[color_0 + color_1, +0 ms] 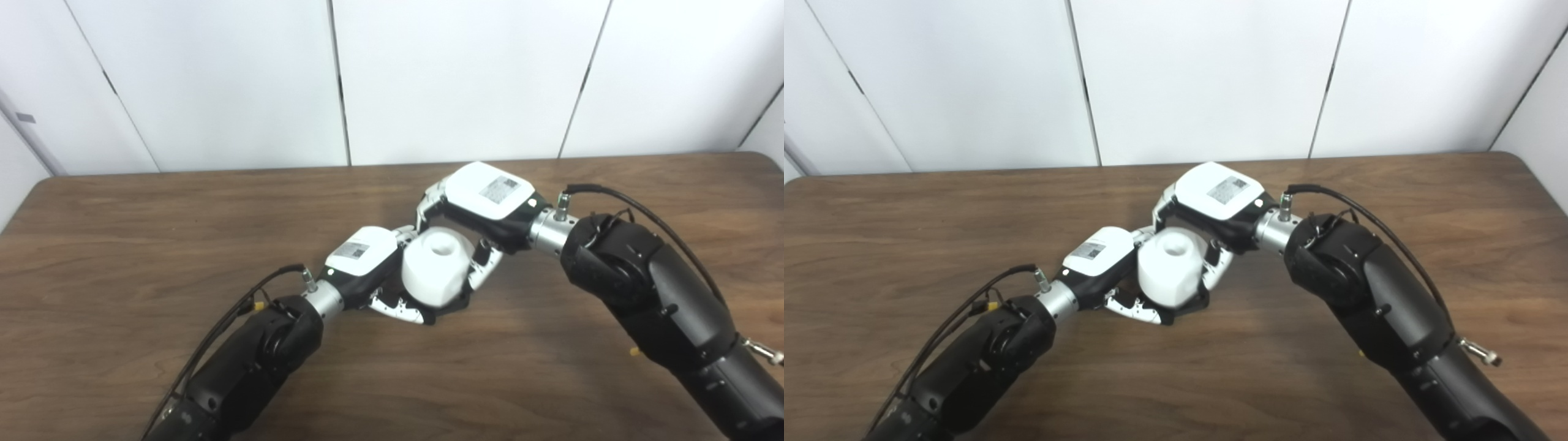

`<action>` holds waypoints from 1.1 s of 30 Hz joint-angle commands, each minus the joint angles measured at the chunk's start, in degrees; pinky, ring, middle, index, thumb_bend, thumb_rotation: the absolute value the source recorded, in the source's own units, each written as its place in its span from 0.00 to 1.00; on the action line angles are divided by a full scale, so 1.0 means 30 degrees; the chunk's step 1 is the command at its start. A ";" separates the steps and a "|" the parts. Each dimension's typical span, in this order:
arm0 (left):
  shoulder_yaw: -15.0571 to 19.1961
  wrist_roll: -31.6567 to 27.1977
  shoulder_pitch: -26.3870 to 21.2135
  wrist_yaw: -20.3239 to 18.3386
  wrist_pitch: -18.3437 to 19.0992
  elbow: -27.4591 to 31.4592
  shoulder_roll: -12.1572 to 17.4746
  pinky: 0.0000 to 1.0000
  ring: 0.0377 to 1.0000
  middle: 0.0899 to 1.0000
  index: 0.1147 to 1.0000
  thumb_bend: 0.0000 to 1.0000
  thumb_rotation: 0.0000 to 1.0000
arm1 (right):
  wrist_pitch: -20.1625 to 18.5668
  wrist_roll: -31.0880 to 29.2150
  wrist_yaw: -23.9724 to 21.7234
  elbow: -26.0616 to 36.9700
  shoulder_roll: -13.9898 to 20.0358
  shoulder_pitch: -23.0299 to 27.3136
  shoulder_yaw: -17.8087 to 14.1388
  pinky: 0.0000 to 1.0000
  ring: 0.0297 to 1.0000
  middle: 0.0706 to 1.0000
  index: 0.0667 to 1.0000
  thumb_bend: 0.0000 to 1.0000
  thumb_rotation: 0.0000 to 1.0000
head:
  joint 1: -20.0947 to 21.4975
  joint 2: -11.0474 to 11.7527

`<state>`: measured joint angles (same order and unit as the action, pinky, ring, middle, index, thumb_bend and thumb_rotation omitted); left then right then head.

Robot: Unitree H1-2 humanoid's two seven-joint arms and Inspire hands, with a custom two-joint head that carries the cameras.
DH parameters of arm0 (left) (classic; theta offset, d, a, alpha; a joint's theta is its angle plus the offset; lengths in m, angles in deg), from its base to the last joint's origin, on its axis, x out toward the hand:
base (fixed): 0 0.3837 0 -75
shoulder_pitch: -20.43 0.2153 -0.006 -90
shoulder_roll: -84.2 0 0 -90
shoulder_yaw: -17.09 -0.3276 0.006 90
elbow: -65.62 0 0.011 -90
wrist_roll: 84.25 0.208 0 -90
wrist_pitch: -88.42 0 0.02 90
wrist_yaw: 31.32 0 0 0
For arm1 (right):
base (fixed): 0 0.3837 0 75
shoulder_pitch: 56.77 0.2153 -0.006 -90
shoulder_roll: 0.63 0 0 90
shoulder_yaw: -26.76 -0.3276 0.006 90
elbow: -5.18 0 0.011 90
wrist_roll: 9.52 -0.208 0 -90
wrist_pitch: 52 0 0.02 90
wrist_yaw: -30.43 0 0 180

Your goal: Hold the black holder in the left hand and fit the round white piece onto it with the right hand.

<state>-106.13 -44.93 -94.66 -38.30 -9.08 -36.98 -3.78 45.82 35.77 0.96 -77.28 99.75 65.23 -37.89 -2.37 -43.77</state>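
Round white piece (436,266) sits mid-surface between both hands, its top showing a shallow round recess. Black holder (452,304) mostly hidden beneath it (only a dark edge shows at the near right). Left hand (367,260) curled around the piece's left side, fingers (401,309) wrapping under the near edge. Right hand (484,205) arched over from the far right, fingers (487,266) pressed on the piece's right flank. Brown wood surface (153,245) below.
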 commanded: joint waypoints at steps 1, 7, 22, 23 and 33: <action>-0.0818 0.0335 0.1055 -0.2160 0.0554 -0.0825 0.0309 0.81 0.94 0.91 0.42 0.52 0.07 | 0.0334 0.0177 -0.0553 -0.0011 0.0400 0.0173 0.0172 0.81 0.80 0.71 0.45 0.52 0.14 | 0.0000 -0.0011; -0.0829 0.0285 0.0982 -0.2176 0.0477 -0.1014 0.0241 0.81 0.94 0.91 0.42 0.52 0.07 | 0.0344 0.0247 -0.0608 0.0068 0.0499 0.0233 0.0080 0.82 0.81 0.71 0.45 0.52 0.14 | 0.0078 0.0030; -0.0755 0.0259 0.1024 -0.2088 0.0427 -0.0991 0.0211 0.79 0.94 0.91 0.42 0.52 0.07 | -0.1467 0.0787 -0.1831 0.1018 0.0205 0.0108 -0.0064 0.81 0.81 0.77 0.80 0.80 0.25 | 0.0005 0.0033; -0.0739 0.0266 0.1039 -0.2010 0.0390 -0.1011 0.0203 0.78 0.93 0.91 0.42 0.52 0.07 | -0.1823 0.0914 -0.2011 0.1183 0.0164 0.0073 -0.0120 0.81 0.81 0.80 0.90 0.87 0.27 | 0.0005 0.0033; -0.0699 0.0239 0.1013 -0.2059 0.0395 -0.1163 0.0243 0.80 0.93 0.91 0.42 0.52 0.07 | -0.2368 0.1992 -0.2114 0.1379 0.0166 0.0072 -0.0790 0.74 0.82 0.90 1.00 1.00 0.34 | 0.0094 0.0209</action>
<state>-106.00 -45.02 -94.75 -38.43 -9.19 -37.04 -4.06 39.00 41.54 -6.05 -74.62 99.57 63.46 -38.90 -2.02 -43.07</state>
